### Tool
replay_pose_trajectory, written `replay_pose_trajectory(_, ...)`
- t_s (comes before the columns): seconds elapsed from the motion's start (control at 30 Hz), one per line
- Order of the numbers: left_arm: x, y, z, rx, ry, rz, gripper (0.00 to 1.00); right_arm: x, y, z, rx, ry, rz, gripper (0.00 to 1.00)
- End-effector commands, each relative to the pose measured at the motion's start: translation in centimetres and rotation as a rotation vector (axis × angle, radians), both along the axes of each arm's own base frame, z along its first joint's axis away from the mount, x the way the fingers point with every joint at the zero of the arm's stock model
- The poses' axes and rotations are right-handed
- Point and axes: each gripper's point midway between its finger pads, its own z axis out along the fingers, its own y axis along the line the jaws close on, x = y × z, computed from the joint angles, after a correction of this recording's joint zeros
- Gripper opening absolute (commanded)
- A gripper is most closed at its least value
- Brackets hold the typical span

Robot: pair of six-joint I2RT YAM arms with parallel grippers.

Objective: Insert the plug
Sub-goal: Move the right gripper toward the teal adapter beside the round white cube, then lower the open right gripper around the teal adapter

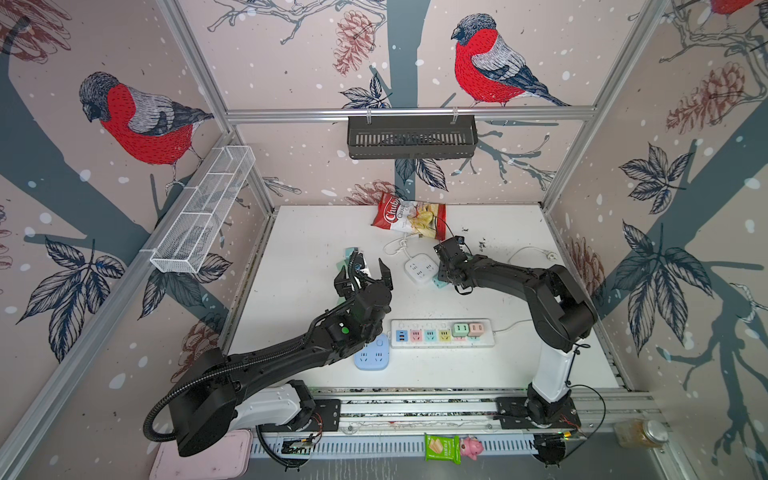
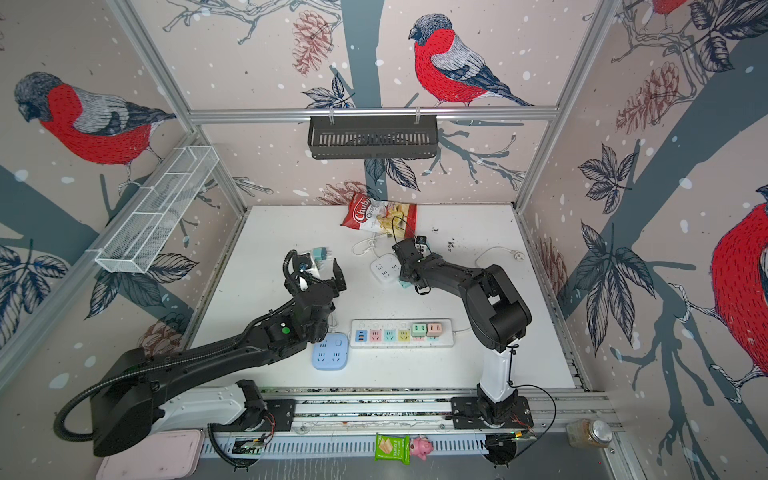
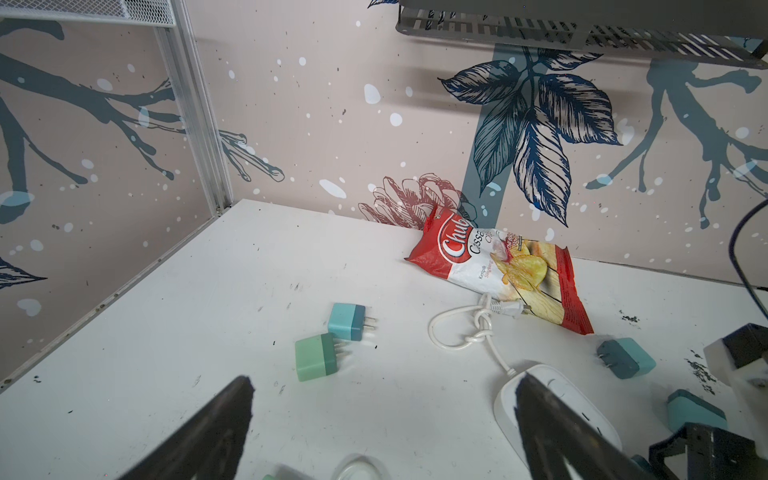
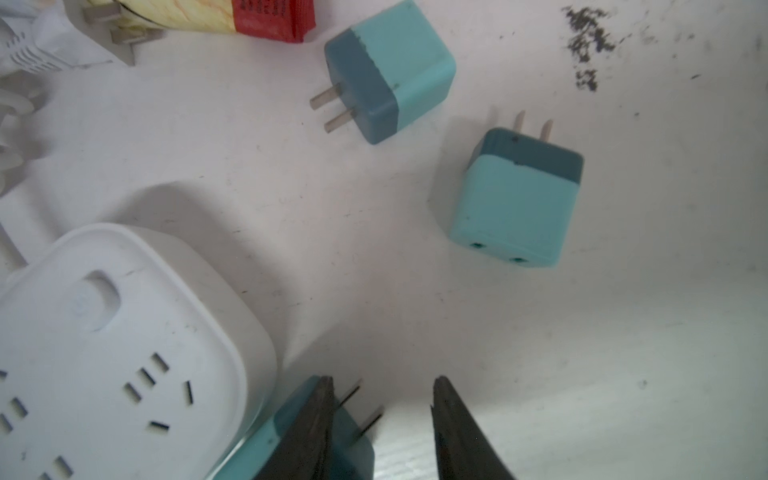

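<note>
My right gripper [image 4: 382,386] is down at the table beside the white socket cube [image 4: 116,353], open over a teal plug [image 4: 353,440] whose two prongs point out between the fingers. In both top views this plug [image 1: 439,284] [image 2: 404,284] shows only as a teal corner under the gripper. Two more teal plugs [image 4: 395,66] [image 4: 519,199] lie loose just beyond. My left gripper [image 1: 365,272] [image 3: 384,380] hovers open and empty at mid table. A teal plug [image 3: 347,322] and a green plug [image 3: 316,357] lie ahead of it. The long power strip [image 1: 442,334] holds a green plug [image 1: 460,329] and a pink plug [image 1: 476,329].
A blue socket cube [image 1: 372,353] lies partly under my left forearm. A chips bag [image 1: 409,216] lies by the back wall, with the white cube's knotted cord [image 3: 478,328] in front of it. Another white cable [image 1: 536,251] trails at the right.
</note>
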Motion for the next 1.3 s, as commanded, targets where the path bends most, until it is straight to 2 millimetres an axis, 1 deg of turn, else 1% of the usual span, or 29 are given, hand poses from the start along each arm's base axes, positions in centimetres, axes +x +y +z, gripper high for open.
replay_pose_trajectory(0.0, 0.1, 0.2, 0.4, -0.023, -0.019, 0.014, 0.98, 0.3, 0.4, -0.2, 0.016, 0.008, 0.021, 0.40)
replay_pose_trajectory(0.17, 0.2, 0.0, 0.4, -0.017, -0.018, 0.011, 0.98, 1.2, 0.8, 0.2, 0.026, -0.004, 0.023, 0.42)
replay_pose_trajectory(0.23, 0.2, -0.2, 0.4, -0.017, -0.017, 0.005, 0.98, 1.5, 0.8, 0.1, 0.023, -0.005, 0.020, 0.47)
replay_pose_trajectory(0.27, 0.3, -0.2, 0.3, -0.013, -0.014, 0.002, 0.98, 1.7, 0.8, -0.1, 0.019, -0.001, 0.018, 0.48)
replay_pose_trajectory(0.43, 0.3, -0.3, 0.3, -0.013, -0.015, 0.001, 0.98, 1.6, 0.3, -1.1, -0.011, 0.023, 0.003, 0.48)
replay_pose_trajectory(0.57, 0.3, -0.4, 0.3, -0.009, -0.014, -0.003, 0.97, 0.8, -0.4, -1.4, -0.035, 0.030, -0.013, 0.47)
replay_pose_trajectory(0.73, 0.4, -0.6, 0.3, -0.012, -0.011, -0.013, 0.98, -0.7, -1.5, -0.8, -0.072, 0.016, -0.039, 0.47)
replay_pose_trajectory(0.83, 0.3, -0.5, 0.3, -0.016, -0.014, -0.011, 0.98, -1.9, -1.4, -0.4, -0.070, 0.008, -0.033, 0.47)
replay_pose_trajectory(1.0, 0.2, -0.4, 0.4, -0.019, -0.015, -0.012, 0.98, -3.8, -0.2, 0.2, -0.052, -0.005, 0.006, 0.47)
replay_pose_trajectory(1.27, 0.1, -0.4, 0.6, -0.027, -0.017, -0.016, 0.97, -5.6, 2.5, 0.4, -0.041, -0.002, 0.074, 0.47)
